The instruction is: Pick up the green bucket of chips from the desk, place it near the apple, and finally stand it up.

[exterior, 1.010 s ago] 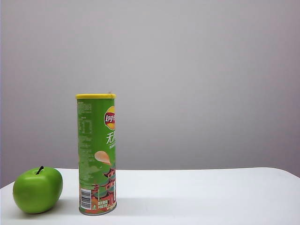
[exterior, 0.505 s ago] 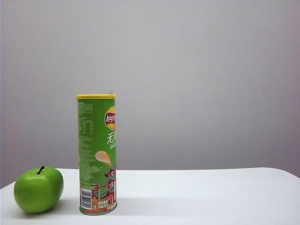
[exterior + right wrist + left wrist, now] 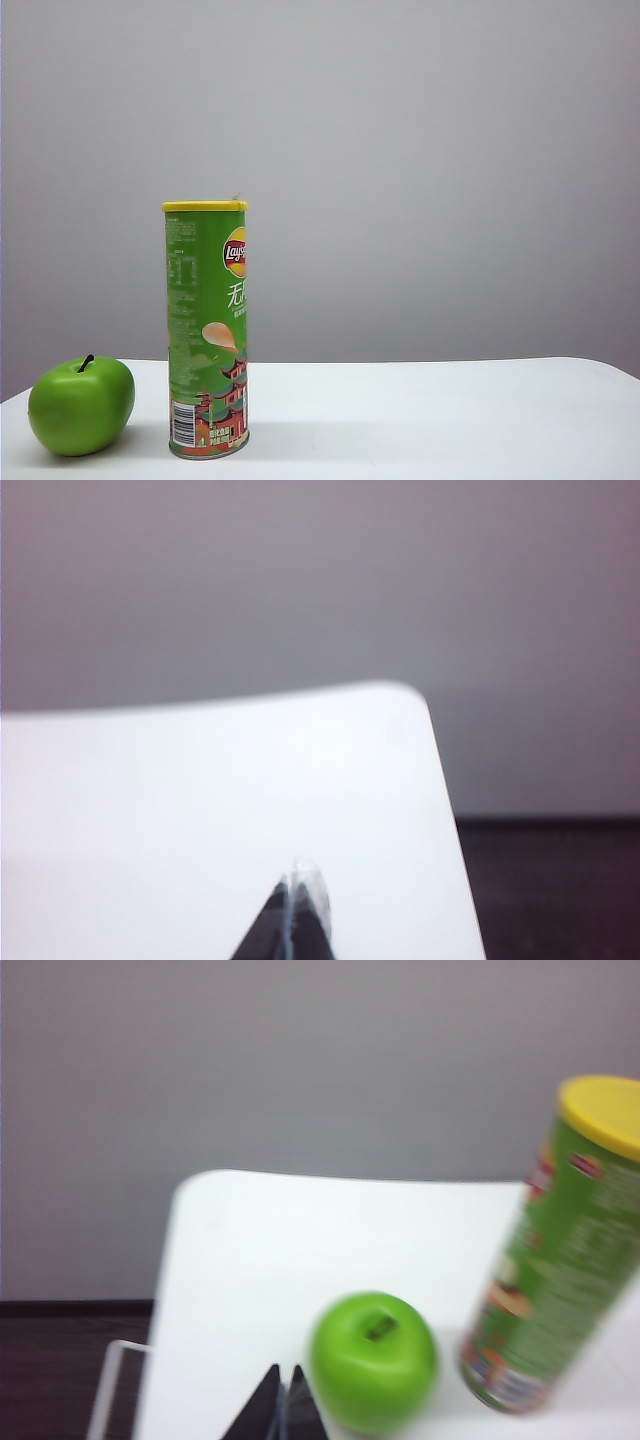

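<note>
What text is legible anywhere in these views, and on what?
"Lay's": red and yellow logo on the green bucket of chips, exterior view.
"无": large white character under the logo; the rest is cut off by the can's curve.
Small print and barcode on the can's side: too small to read.
Left wrist view: can label blurred, unreadable.
Apple, desk: no text.

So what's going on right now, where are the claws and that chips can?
Left claw shut, empty, pulled back short of the apple. Right claw shut, empty, over bare desk. Green bucket of chips upright beside the apple, small gap. Nothing in the way.
</note>
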